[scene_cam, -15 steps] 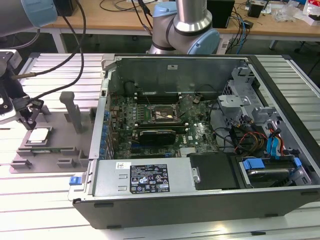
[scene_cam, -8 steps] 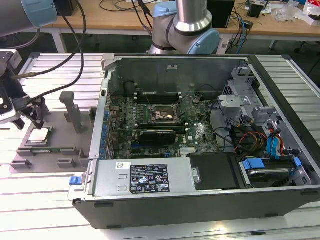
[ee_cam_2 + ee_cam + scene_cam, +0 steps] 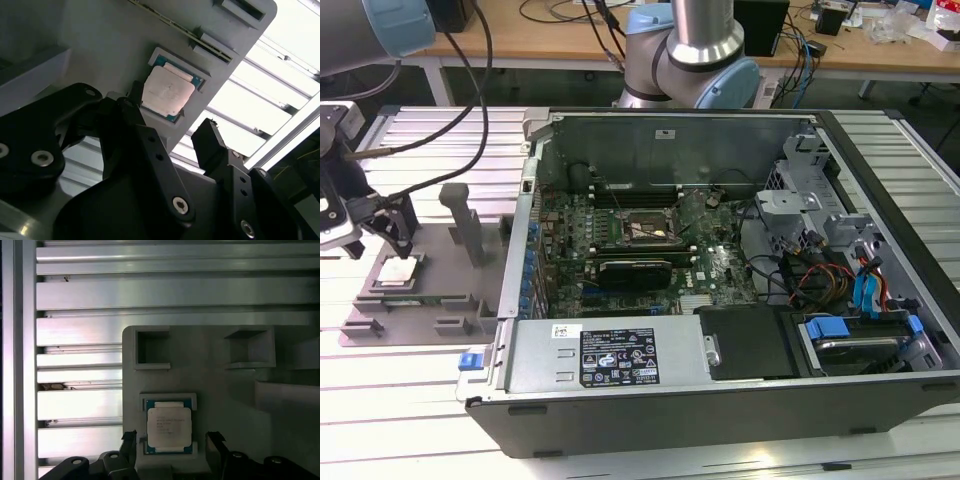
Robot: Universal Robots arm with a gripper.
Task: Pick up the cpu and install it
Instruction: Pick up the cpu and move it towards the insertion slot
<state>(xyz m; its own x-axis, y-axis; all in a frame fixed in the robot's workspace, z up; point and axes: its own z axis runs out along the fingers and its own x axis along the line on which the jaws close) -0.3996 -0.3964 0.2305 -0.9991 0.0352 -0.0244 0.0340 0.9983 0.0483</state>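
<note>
Black hand (image 3: 170, 446) is spread wide right now, one finger off each side of the cpu (image 3: 169, 427), and as far as I can tell from both wrist views neither finger touches it. The chip lies flat, silver top up, in its pocket in the grey holder (image 3: 225, 400), so nothing's been picked up yet. The holder sits on the slatted aluminium table (image 3: 430, 150), at the exterior view's left, just beside the open computer case (image 3: 720, 380). Inside the case I can see the socket (image 3: 645, 230) on the board, well apart from the chip, and I can't tell whether its frame is open. My read: lined up for the grab, the lift, carry and install all left to do.
</note>
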